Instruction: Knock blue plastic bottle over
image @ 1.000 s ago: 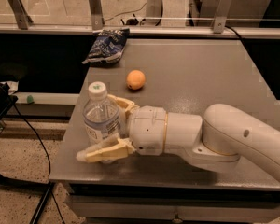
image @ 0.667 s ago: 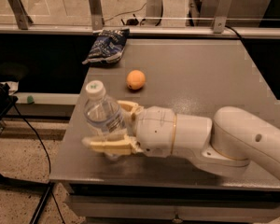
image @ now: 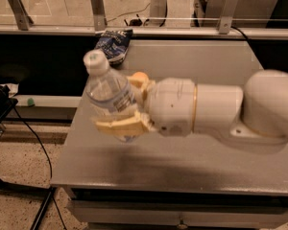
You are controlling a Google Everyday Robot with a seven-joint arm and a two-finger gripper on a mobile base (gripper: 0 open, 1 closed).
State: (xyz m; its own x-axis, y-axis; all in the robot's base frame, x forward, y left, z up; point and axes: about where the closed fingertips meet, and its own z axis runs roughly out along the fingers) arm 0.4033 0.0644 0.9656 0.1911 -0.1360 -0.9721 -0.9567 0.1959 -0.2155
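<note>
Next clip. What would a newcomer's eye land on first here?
The big white arm fills the right side, its gripper over the left part of the grey table, with the fingers clasped on either side of the blue plastic bottle. The bottle leans, its white cap pointing up and to the left. Behind it, a dark blue snack bag lies at the table's far edge.
</note>
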